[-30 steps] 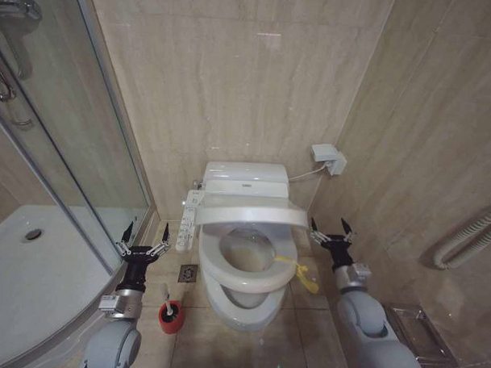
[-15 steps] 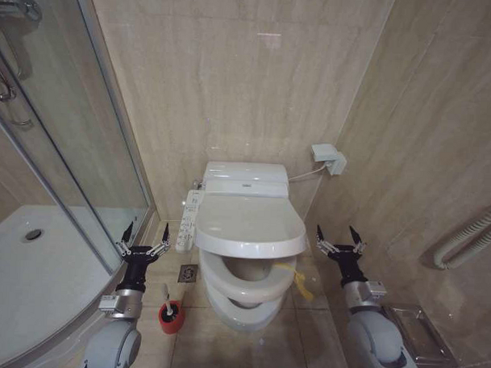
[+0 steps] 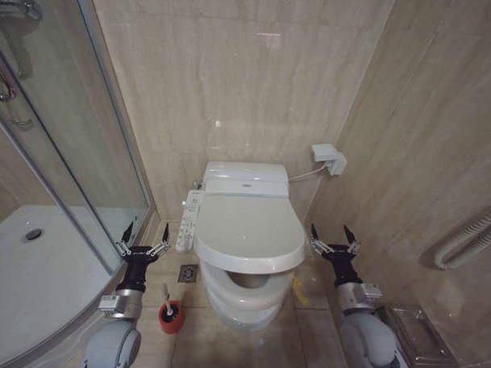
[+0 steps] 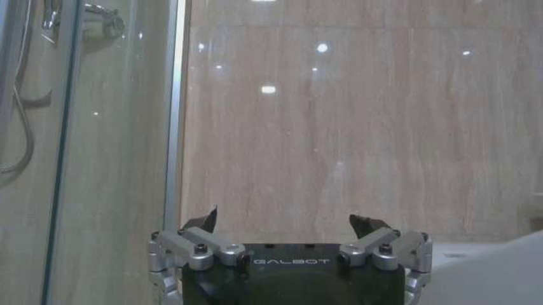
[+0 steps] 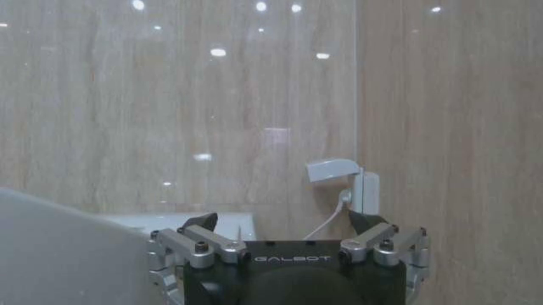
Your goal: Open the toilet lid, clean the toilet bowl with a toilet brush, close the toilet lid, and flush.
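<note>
The glossy white toilet lid (image 3: 248, 226) lies lowered over the seat ring (image 3: 226, 277), with a narrow gap still showing at its front. Under them stands the white toilet bowl (image 3: 242, 315), its inside hidden. A yellow tab (image 3: 300, 292) hangs at the seat ring's right side. The toilet brush (image 3: 169, 304) stands in its red holder on the floor left of the bowl. My left gripper (image 3: 144, 238) (image 4: 291, 219) is open above the brush. To the right of the lid, my right gripper (image 3: 333, 239) (image 5: 291, 219) is open and holds nothing; the lid's edge (image 5: 60, 254) shows beside it.
A long button panel (image 3: 189, 221) runs along the toilet's left side. The glass shower door (image 3: 93, 146) and curved shower tray (image 3: 33, 273) close off the left. A wall socket (image 3: 329, 159) (image 5: 344, 181), a ribbed hose (image 3: 469, 239) and a metal rack (image 3: 418, 331) are at the right. A floor drain (image 3: 188, 272) lies by the brush.
The lid has dropped from half raised to nearly flat over the seat. My right gripper has moved left, back toward the lid's edge. The left arm has stayed still.
</note>
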Tool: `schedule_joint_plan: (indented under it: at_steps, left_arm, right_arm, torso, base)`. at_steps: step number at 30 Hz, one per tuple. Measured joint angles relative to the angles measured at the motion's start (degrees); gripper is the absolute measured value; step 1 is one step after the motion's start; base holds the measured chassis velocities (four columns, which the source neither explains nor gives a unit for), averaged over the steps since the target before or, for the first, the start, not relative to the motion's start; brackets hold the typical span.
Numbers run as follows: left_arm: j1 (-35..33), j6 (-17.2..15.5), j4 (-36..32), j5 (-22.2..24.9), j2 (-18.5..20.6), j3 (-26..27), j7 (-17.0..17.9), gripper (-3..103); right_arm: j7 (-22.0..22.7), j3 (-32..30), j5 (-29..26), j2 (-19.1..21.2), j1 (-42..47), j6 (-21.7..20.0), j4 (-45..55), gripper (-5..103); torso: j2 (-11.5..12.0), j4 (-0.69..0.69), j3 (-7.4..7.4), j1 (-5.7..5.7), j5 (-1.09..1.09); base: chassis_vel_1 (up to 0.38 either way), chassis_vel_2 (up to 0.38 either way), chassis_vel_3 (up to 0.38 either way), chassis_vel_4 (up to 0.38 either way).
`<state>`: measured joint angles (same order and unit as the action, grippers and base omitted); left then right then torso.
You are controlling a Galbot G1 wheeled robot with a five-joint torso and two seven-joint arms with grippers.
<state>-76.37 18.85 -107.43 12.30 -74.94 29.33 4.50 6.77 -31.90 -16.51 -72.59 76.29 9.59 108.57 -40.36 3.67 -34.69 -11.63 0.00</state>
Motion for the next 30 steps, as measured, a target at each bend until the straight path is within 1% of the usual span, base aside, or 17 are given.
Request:
schedule_joint_plan:
  at_steps: [8,30]
  left_arm:
    - [0.0,0.0,0.0,0.0,0.0,0.0,0.0,100]
    - [0.0,0.0,0.0,0.0,0.0,0.0,0.0,100]
  right_arm:
    - [-0.6,-0.2,-0.2,0.2,-0.5,-0.2,-0.4,100]
    - [-0.7,-0.2,-0.3,0.3,-0.5,-0.3,-0.3,100]
  torso:
    - [0.0,0.0,0.0,0.0,0.0]
    - [0.0,0.0,0.0,0.0,0.0]
  base:
    - [0.0,0.0,0.0,0.0]
    - [0.0,0.0,0.0,0.0]
